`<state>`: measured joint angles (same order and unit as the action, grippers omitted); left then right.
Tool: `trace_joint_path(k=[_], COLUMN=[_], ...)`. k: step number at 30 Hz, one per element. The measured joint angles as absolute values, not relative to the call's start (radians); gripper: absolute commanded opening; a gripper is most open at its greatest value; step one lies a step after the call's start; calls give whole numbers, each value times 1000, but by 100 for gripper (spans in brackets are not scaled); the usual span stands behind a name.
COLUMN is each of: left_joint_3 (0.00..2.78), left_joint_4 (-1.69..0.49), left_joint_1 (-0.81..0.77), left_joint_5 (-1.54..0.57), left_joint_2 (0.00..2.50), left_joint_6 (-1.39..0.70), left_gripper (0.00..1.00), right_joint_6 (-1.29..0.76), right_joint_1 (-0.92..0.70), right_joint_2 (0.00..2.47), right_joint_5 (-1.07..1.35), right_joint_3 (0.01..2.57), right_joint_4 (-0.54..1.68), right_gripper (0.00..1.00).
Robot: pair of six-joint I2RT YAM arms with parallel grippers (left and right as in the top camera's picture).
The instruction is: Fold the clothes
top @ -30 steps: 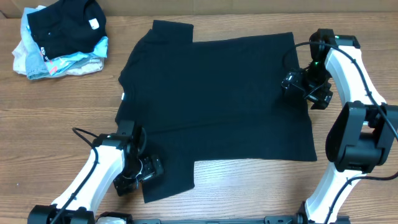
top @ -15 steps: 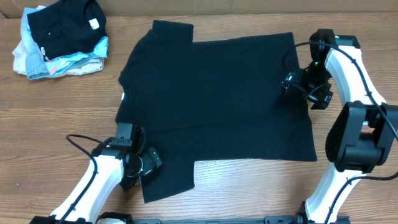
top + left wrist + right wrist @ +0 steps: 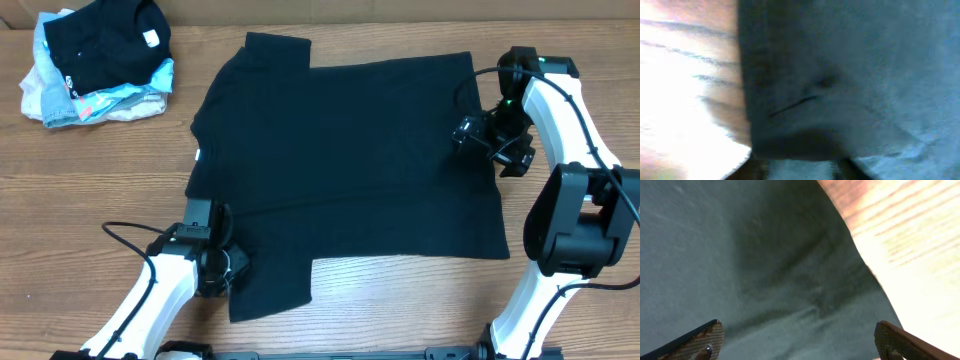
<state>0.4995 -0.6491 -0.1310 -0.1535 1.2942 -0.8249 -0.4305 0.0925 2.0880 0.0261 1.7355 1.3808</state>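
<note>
While the left gripper [image 3: 228,272] sits at 7 o'clock, the black T-shirt [image 3: 350,160] has its sleeve edge just at the gripper's 3 o'clock.
Its grip cannot be told; a second ago it sat further over the sleeve. The right gripper [image 3: 800,335], wide open, is unmoved above the flat T-shirt's 3 o'clock hem.

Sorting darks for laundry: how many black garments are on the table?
2: a shirt spread flat mid-table, a folded one atop the far-left pile. Others may hide underneath.

Overhead: even, sharp. Left wrist: shirt [image 3: 850,75] blurred, table [image 3: 675,115] glare-washed. Right wrist: soft focus, table overexposed.
</note>
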Motion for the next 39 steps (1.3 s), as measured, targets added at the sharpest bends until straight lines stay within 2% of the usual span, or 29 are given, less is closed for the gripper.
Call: trace_joint_path(k=[1,2,3,5,6,11,20,29,39], left_joint_3=[494,491,491,495,497,486,479,477,477], left_joint_4=[-638,-634,-632,-612,-609,-614,-613,-612,-611], left_joint_1=[-131,-131,-130,-131,-131,-131,-130,-130,-130], left_joint_5=[-165,-172,-178,-211,-221,-231,-266,-296,-297], left_joint_2=[1294,1294,1294,1294,1294,1298,1302,1306,1306], left_joint_6=[-820,-816,-810,-812,-812,-813,-809,-809,-809], left_gripper=[18,30,48,52,49,4,4,4,4], right_joint_6=[-439,-445,-449,-459,-462,-471,-516,-632,-683], right_joint_1=[94,98,103,119,129,189,215,224,271], right_joint_2=[2088,2088,2088,2083,2078,2015,1938,1911,1729], right_joint_5=[26,27,27,27,27,27,28,29,27], right_joint_3=[1736,1736,1736,1736,1736,1736,1705,1477,1239], right_joint_4=[1387,1388,1389,1393,1396,1437,1487,1406,1280], right_gripper=[100,100,100,100,100,100,100,100,100])
